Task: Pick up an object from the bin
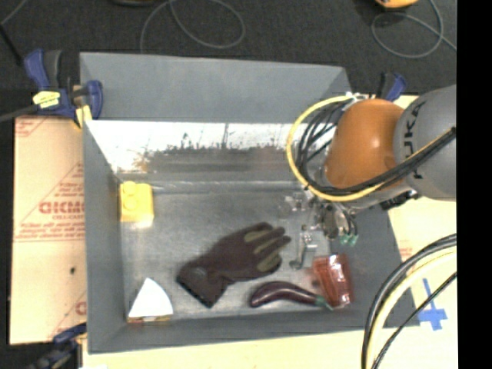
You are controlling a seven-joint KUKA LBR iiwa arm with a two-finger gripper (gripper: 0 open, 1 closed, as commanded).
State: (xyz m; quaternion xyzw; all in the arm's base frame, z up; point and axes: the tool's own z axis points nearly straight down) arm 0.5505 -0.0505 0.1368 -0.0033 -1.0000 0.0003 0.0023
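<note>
Your bin (215, 114) holds five things. Your arm (361, 144) comes in from the right. Dark glove (231, 264) lies near centre. Jaws sit low just right of its fingertips; can't tell if they're apart or together. Purple eggplant (280, 293) lies at the near edge beside the red packet (333, 280), which is just nearer than the jaws. Yellow block (135, 203) far left, white wedge (150, 300) near left corner.

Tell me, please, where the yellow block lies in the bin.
The yellow block sits by the bin's left wall, above the white wedge and left of the dark glove.
</note>
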